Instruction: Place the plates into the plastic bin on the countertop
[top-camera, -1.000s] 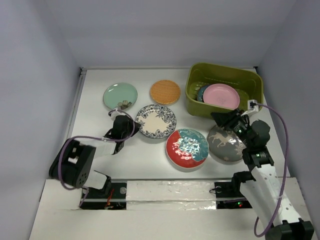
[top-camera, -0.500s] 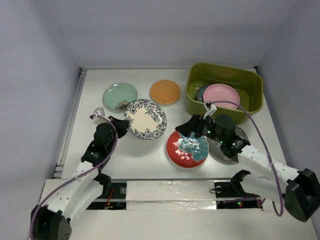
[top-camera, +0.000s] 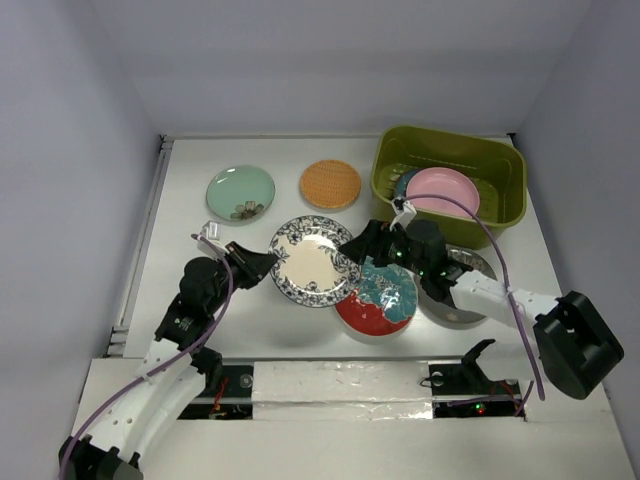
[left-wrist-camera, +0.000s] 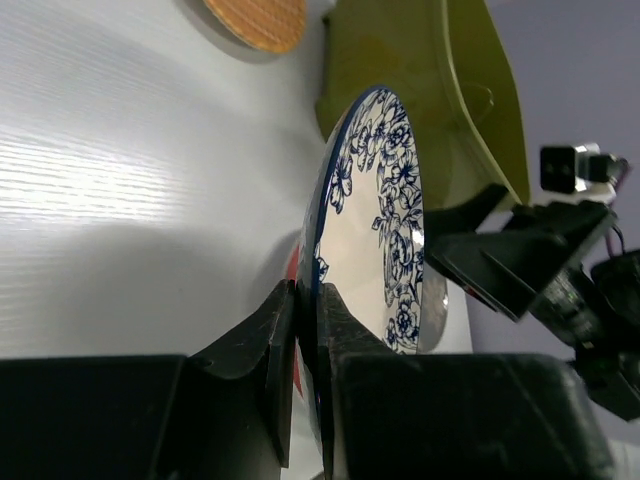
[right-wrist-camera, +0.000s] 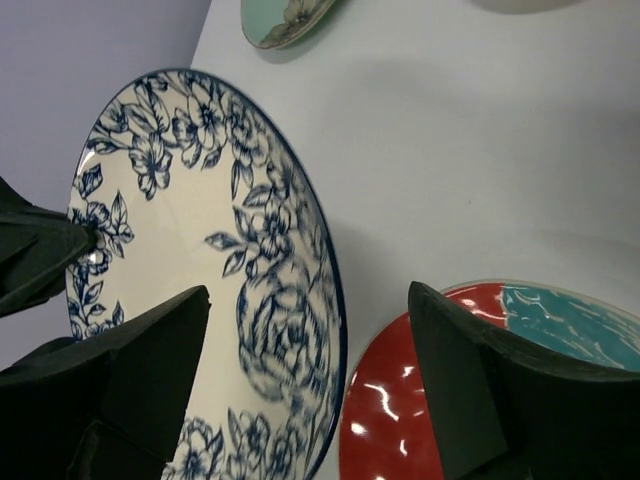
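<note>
Left of centre, the left gripper (top-camera: 266, 262) is clamped tight on the rim of the blue-rimmed white plate (top-camera: 312, 262), holding it tilted above the countertop (top-camera: 200, 290). The right gripper (top-camera: 362, 247) has its jaws spread wide around the plate's right edge, not closed on it. At upper right, the plastic bin (top-camera: 392, 205) holds a pink plate (top-camera: 443, 190).
</note>
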